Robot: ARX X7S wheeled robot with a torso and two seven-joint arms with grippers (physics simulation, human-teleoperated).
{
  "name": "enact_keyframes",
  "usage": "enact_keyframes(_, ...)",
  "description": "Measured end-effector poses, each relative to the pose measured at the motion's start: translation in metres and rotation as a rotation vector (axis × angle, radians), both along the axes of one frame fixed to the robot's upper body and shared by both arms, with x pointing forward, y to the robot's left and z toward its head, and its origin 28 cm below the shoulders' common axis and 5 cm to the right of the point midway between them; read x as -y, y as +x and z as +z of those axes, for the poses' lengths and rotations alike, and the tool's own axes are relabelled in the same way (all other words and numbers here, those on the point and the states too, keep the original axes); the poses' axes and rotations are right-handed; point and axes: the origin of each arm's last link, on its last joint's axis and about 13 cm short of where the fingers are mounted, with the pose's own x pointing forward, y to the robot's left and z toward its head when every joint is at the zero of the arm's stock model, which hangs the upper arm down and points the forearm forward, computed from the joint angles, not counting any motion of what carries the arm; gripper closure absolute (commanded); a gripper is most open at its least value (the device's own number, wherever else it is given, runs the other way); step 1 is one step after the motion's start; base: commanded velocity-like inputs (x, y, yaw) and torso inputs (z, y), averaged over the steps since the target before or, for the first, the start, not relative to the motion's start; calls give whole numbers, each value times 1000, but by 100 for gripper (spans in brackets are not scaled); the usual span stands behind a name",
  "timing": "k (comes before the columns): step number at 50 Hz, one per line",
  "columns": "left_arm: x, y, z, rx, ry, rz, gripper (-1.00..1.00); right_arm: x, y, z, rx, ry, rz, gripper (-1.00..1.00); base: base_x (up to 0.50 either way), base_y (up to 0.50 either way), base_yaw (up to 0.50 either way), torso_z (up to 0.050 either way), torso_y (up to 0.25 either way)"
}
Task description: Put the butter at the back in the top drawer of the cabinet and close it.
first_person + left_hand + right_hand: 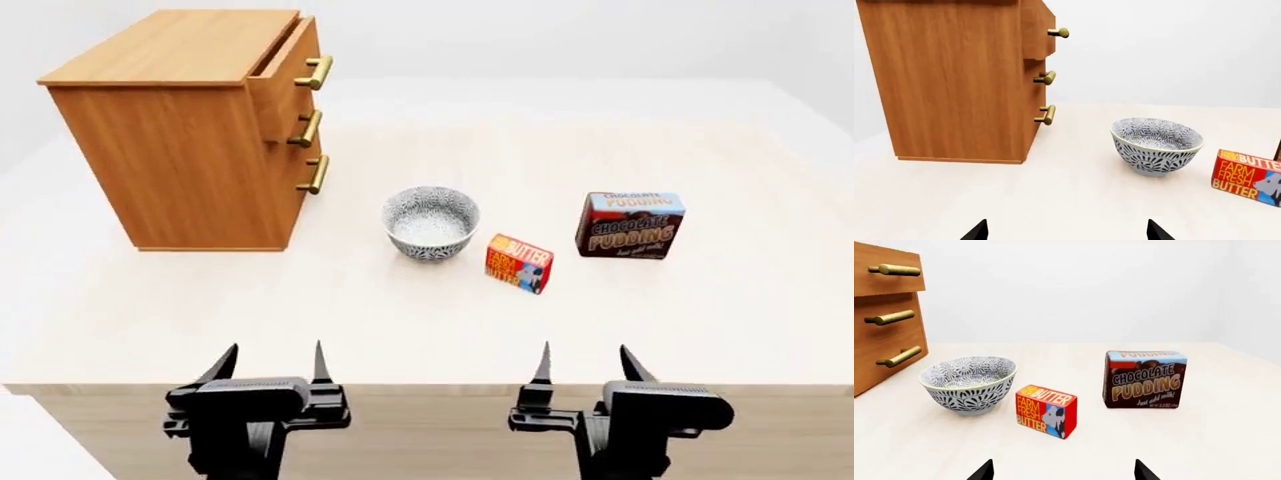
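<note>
The butter (519,263) is a small red and yellow carton standing on the table, right of the bowl; it also shows in the right wrist view (1046,411) and the left wrist view (1249,177). The cabinet (187,130) stands at the back left, also in the left wrist view (954,80). Its top drawer (288,66) sticks out slightly, brass handle (318,72) facing right. My left gripper (271,362) and right gripper (585,362) are both open and empty at the table's near edge, well short of the butter.
A blue-patterned bowl (430,222) stands between cabinet and butter. A dark chocolate pudding box (630,225) stands right of the butter. The two lower drawers (302,150) look shut. The white table (441,320) has its front edge just above my grippers.
</note>
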Motion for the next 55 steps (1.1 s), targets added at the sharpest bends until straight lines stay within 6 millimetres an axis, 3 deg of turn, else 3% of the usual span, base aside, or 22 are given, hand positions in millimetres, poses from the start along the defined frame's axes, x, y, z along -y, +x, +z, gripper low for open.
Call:
enact_keyframes(11, 0, -1, 31, 21, -4, 8, -100, 4, -2, 25, 33, -25, -22, -100, 0, 0, 0, 50, 0)
enact_keyframes(23, 0, -5, 48, 49, 4, 2, -100, 6, -7, 40, 71, -54, -28, -100, 11, -6, 0, 33, 0)
enact_keyframes(55, -1, -11, 55, 99, 7, -5, -100, 7, -15, 49, 114, -64, -5, -100, 485, -35, 0, 0, 0)
